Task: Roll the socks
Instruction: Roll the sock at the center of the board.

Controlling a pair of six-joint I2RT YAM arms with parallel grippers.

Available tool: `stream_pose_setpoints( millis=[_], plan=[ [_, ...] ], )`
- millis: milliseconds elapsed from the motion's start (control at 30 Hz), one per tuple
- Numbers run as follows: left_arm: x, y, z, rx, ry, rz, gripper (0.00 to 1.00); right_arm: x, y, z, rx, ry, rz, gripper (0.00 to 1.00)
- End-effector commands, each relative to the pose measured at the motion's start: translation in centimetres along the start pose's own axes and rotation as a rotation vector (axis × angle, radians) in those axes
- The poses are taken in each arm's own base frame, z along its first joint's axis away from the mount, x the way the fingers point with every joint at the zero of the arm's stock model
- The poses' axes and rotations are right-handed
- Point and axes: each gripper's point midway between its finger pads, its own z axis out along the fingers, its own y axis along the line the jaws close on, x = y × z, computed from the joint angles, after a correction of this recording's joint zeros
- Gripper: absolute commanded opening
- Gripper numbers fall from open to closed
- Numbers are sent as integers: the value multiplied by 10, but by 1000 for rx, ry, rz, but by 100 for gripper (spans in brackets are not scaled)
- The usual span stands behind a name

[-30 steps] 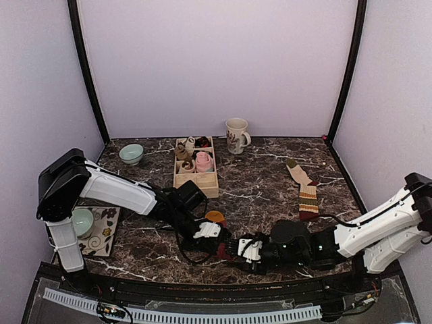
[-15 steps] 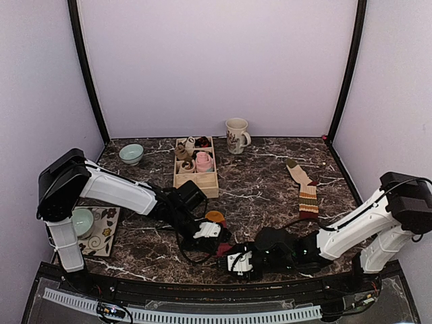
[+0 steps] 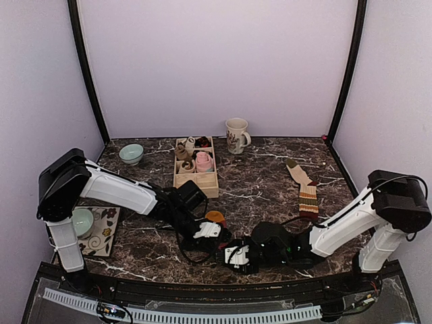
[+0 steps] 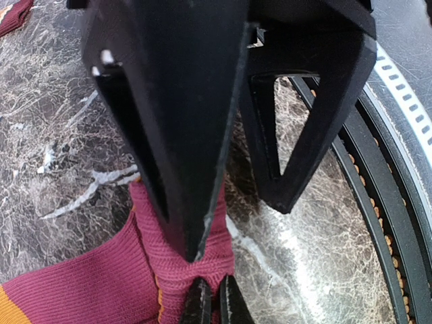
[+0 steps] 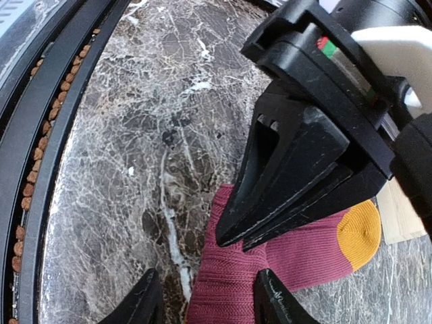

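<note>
A striped sock lies near the front edge, with its orange toe (image 3: pixel 214 217) toward the box and its maroon body (image 5: pixel 304 246) running forward. My left gripper (image 3: pixel 217 237) is shut, pinching a fold of the maroon knit (image 4: pixel 88 290) between its tips (image 4: pixel 216 293). My right gripper (image 3: pixel 229 255) comes in from the right and is open (image 5: pixel 206 290). Its fingers straddle the maroon end: one fingertip (image 5: pixel 273 297) lies against the cloth, the other (image 5: pixel 145 300) stands over bare marble. A second striped sock (image 3: pixel 307 194) lies flat at the right.
A wooden compartment box (image 3: pixel 196 183) with small bundles, one of them pink (image 3: pixel 204 160), stands mid-table. A mug (image 3: pixel 236 135) is behind it and a green bowl (image 3: pixel 131 153) at the back left. Another bowl (image 3: pixel 82 221) sits by a patterned mat (image 3: pixel 106 233). A black rail (image 5: pixel 40 169) borders the near edge.
My right arm has slid left along the front edge, bringing its gripper up to the sock's maroon end beside the left gripper. The left arm has stayed still.
</note>
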Motion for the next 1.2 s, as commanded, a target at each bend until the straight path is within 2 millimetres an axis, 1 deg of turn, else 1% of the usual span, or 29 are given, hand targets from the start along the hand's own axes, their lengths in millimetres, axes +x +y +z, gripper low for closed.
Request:
stream_pose_setpoints(
  millis=[0,167,233,367,433,500,533,567,600,733,867,1000,1067,1167],
  plan=[
    [57,-40,13,131,189,-137,0,10,6,3,-13,8,12,44],
    [56,-39,12,131,193,-140,0,26,11,10,-31,48,24,39],
    [54,-36,9,124,197,-146,3,31,11,12,-28,54,44,37],
    [47,-32,-1,91,172,-149,14,36,11,17,-31,60,102,33],
    [47,-32,-5,76,172,-151,18,41,14,20,-39,76,128,31],
    [48,-29,-10,60,170,-172,21,48,17,23,-49,97,163,27],
    [46,-27,-14,49,159,-184,24,51,19,24,-57,107,175,25],
    [44,-23,-20,34,140,-197,28,54,22,25,-65,119,186,23],
    [44,-22,-25,27,129,-212,30,58,25,25,-71,133,197,22],
    [43,-17,-41,15,106,-249,32,66,28,23,-73,162,215,20],
    [53,-14,-54,-14,107,-276,32,68,29,22,-89,187,223,19],
    [58,-9,-68,-51,78,-310,32,66,34,25,-140,211,256,10],
    [58,-10,-71,-62,78,-293,32,67,35,27,-167,225,295,5],
    [63,-9,-74,-87,102,-277,32,66,37,28,-205,238,359,0]
  ],
)
